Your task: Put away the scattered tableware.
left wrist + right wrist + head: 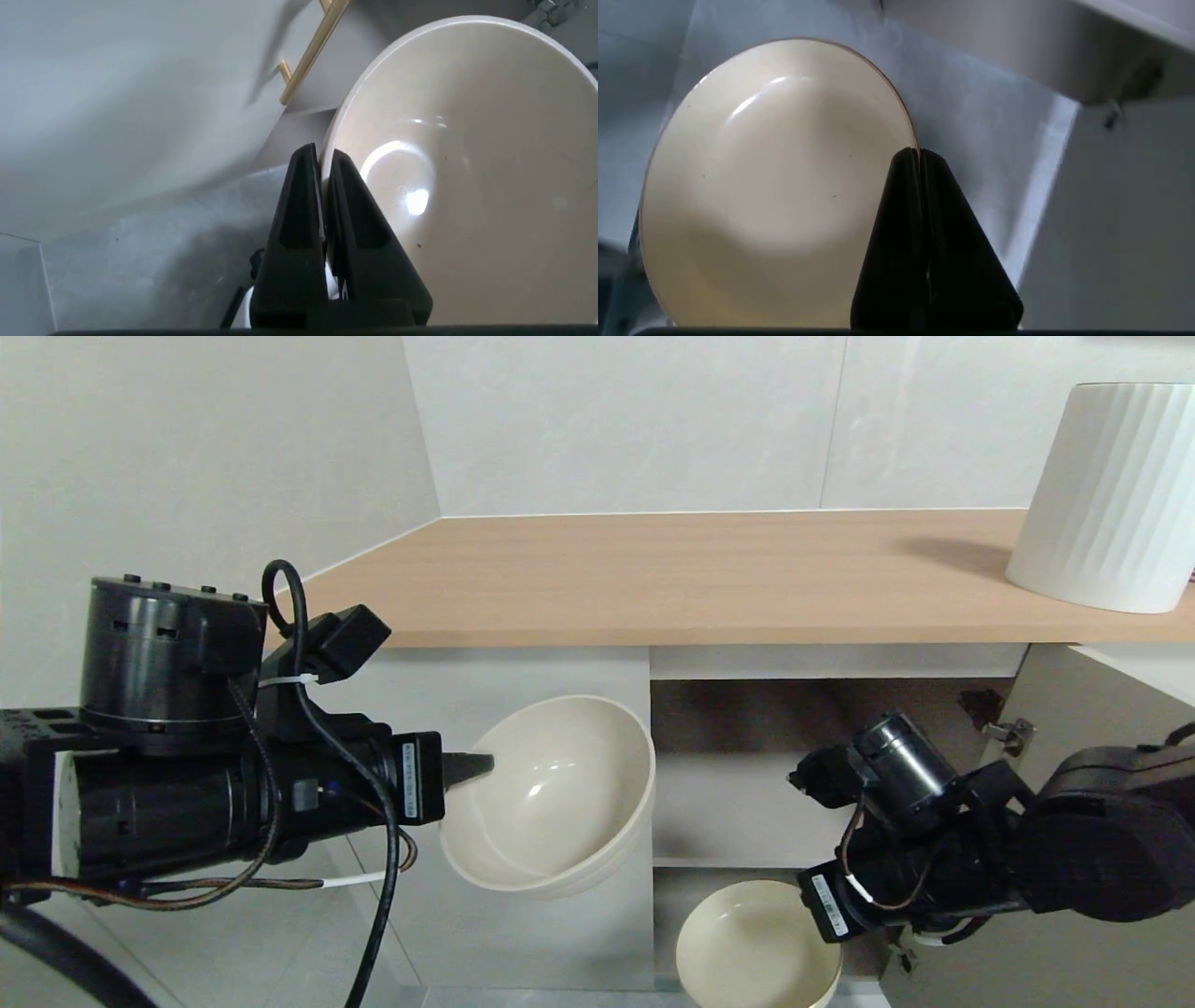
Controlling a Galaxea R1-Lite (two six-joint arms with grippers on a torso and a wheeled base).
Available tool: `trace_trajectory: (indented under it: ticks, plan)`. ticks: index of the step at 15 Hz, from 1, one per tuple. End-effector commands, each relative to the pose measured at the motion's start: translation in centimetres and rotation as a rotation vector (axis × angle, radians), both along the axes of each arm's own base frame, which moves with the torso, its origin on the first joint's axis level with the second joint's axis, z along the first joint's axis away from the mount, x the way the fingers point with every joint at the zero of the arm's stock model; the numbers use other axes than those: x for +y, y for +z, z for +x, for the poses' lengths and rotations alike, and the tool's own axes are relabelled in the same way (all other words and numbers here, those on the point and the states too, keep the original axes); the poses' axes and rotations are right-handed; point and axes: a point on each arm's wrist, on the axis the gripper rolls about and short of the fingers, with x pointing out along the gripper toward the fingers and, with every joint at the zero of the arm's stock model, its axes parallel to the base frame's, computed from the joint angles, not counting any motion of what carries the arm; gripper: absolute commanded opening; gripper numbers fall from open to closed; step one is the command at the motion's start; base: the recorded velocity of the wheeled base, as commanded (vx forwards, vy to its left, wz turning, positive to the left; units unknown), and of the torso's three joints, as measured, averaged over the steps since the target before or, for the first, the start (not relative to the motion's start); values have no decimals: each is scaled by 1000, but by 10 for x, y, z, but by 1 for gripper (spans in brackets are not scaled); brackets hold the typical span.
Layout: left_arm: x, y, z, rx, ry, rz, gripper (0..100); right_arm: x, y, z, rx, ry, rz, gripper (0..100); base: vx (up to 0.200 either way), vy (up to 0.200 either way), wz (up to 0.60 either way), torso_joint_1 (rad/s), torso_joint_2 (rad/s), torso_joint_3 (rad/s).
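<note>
Your left gripper (476, 767) sits below the front edge of the countertop (709, 579), towards its left end. Its fingers are pinched onto the rim of the large white bowl (560, 803). In the left wrist view the two black fingers (301, 215) press together on that rim (327, 159), one inside the bowl (467, 168) and one outside. The bowl hangs tilted, its hollow facing you, in front of the closed cabinet panel (523, 672) under the countertop. A gold handle (313, 47) shows beyond it.

Moving right, the open cabinet (794, 803) lies under the middle of the countertop, with a pale shelf inside. Your right gripper (805, 894) is low in front of that opening, well below the countertop, clamped on the edge of the smaller cream bowl (747, 947). In the right wrist view its fingers (906, 215) meet on the rim, and the bowl (775, 187) faces up above a grey floor.

Further right, the cabinet door (1092, 709) stands swung open under the countertop's right end, its hinge (1013, 733) showing. On the countertop's right end stands a white ribbed container (1106, 495).
</note>
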Motion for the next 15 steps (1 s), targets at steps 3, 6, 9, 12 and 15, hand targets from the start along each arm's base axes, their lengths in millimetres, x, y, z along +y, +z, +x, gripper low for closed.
trace_trajectory:
  ticks: [3,6,9,12,15]
  plan:
    - [-1,-2,0,3,-7,6,0,2,-58,41,8,-99,5,0,0,0,0,0,0,0]
    - [-3,-2,-1,6,-16,7,0,3,-83,67,-93,-233,18,0,0,0,0,0,0,0]
    - [-3,-2,-1,6,-16,7,0,-9,-101,95,-207,-355,61,0,0,0,0,0,0,0]
    - [-4,-4,0,11,-16,11,0,-21,-110,119,-265,-459,14,0,0,0,0,0,0,0]
    - [-4,-4,0,12,-16,12,0,-29,-118,133,-285,-515,-11,0,0,0,0,0,0,0]
